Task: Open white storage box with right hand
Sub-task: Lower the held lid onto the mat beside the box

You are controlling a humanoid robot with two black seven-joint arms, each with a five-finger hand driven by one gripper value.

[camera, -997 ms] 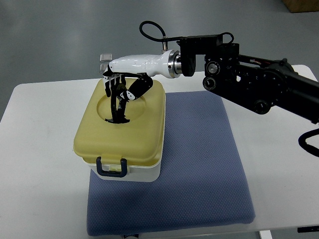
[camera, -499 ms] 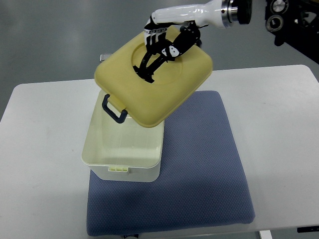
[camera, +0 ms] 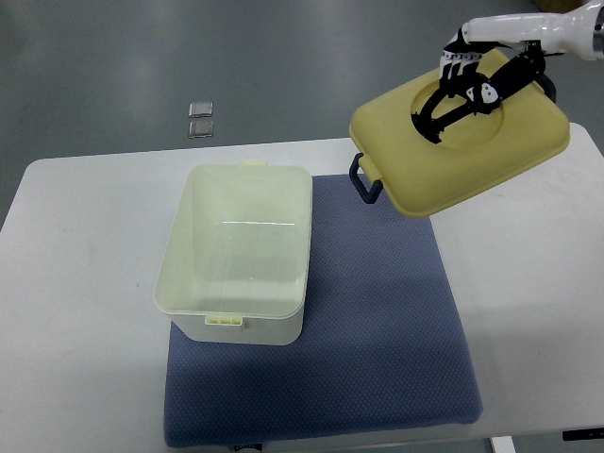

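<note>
The white storage box stands open and empty on the left part of a blue mat. Its yellow lid with a dark blue latch is lifted off, held tilted in the air to the upper right of the box. My right hand comes in from the upper right, its black fingers hooked into the round recess on top of the lid. The left arm does not show.
The white table carries the mat. Two small square metal plates lie on the grey floor beyond the table's far edge.
My right hand lifted the lid off the box and carried it up and to the right. The box has stayed put, now open.
</note>
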